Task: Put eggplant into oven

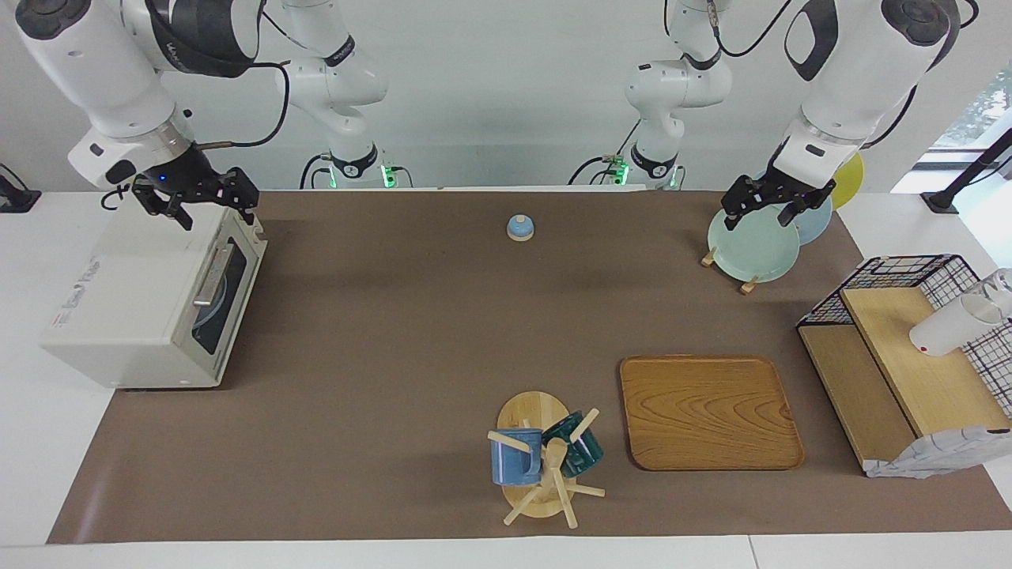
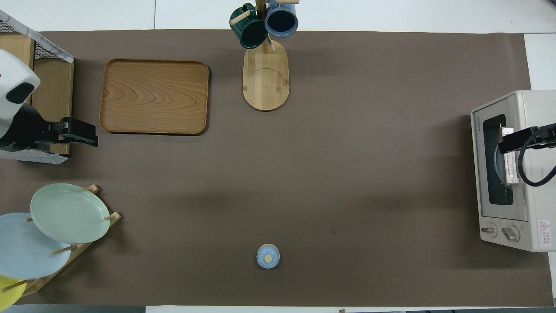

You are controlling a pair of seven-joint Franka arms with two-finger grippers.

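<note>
The cream-white oven (image 1: 134, 300) stands at the right arm's end of the table, its dark glass door shut and its silver handle (image 1: 212, 274) facing the table's middle. It also shows in the overhead view (image 2: 521, 174). A pale blue round shape shows through the glass. The eggplant is not visible in either view. My right gripper (image 1: 202, 205) hangs open and empty over the oven's top edge above the door, also seen in the overhead view (image 2: 517, 140). My left gripper (image 1: 760, 215) waits open and empty between the plate rack and the wooden tray, and shows in the overhead view (image 2: 82, 132).
A plate rack (image 1: 747, 280) holds a pale green plate (image 1: 751, 249), a light blue one and a yellow one. A small blue knobbed lid (image 1: 519, 227) sits near the robots. A wooden tray (image 1: 708, 411), a mug tree (image 1: 545, 462) and a wire shelf (image 1: 909, 356) stand farther out.
</note>
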